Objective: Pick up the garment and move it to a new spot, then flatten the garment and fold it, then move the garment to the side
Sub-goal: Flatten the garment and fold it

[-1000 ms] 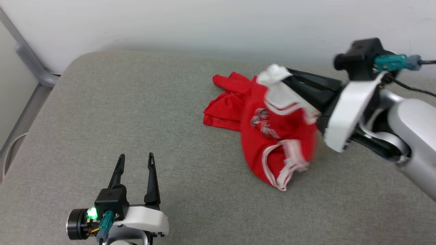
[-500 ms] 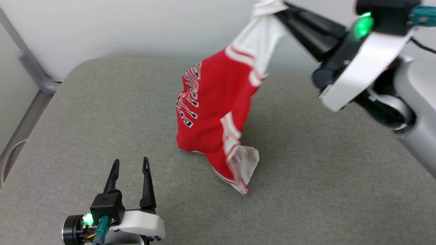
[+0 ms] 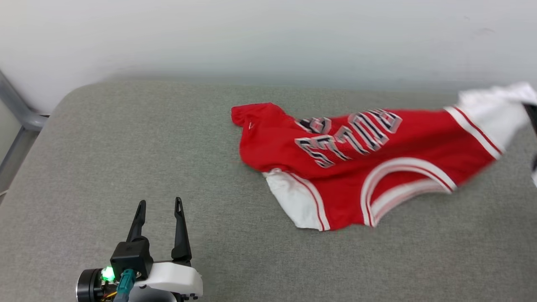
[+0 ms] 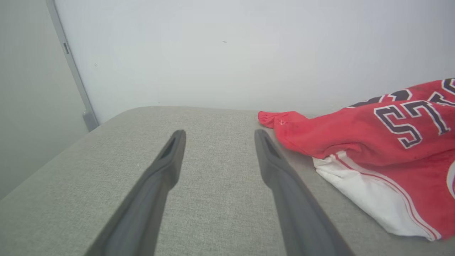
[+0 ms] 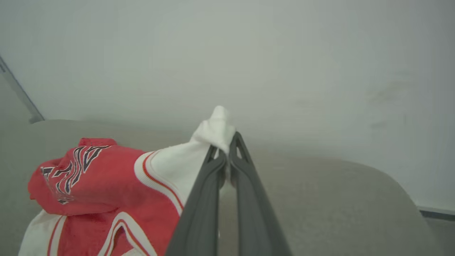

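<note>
Garment spread lettering-up across the right half of the grey cushion. The right claw is clamped on one white sleeve, holding it raised. The left claw stands open and empty near the front left, well apart from the cloth. To flatten well, the sleeve should probably be drawn outward and low before release. The right wrist view resolves the pinch itself. The head view gives the overall lay, and the left wrist view a bunched far corner.
</note>
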You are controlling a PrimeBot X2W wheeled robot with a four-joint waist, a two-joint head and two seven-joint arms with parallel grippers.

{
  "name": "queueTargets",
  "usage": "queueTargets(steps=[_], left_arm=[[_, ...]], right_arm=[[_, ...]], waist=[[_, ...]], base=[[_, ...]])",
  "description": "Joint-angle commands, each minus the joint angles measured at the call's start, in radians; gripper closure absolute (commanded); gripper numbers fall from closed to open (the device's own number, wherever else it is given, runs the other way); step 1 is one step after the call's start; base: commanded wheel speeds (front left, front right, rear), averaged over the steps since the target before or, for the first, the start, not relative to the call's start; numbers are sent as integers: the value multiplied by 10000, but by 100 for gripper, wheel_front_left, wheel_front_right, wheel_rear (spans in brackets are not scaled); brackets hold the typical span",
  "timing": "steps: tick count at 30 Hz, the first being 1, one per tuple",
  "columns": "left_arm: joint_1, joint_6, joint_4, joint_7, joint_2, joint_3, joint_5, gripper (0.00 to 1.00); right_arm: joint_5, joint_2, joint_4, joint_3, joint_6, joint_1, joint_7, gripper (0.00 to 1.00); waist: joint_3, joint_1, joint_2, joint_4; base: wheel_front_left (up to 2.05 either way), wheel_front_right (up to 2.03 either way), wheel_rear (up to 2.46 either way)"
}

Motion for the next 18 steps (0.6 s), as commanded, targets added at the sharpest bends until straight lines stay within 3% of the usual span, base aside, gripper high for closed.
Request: queueTargets(steps=[1, 8, 18], left_arm=[[55, 12, -20, -26, -9, -4, -8, 0], [-120, -20, -25, -26, -8, -17, 30, 0], [-358, -48, 96, -26, -8, -194, 20, 0]], right_arm=[[0, -40, 124, -98, -10, 241, -46, 100], [220, -304, 2200, -959, -12, 1770, 24, 100], [574, 489, 4988, -1146, -13, 2967, 795, 100]], waist=[[44, 0, 0, -46], [279, 0, 0, -213], [516, 0, 0, -91]], base=[[0, 0, 0], [0, 0, 0], [0, 0, 0]])
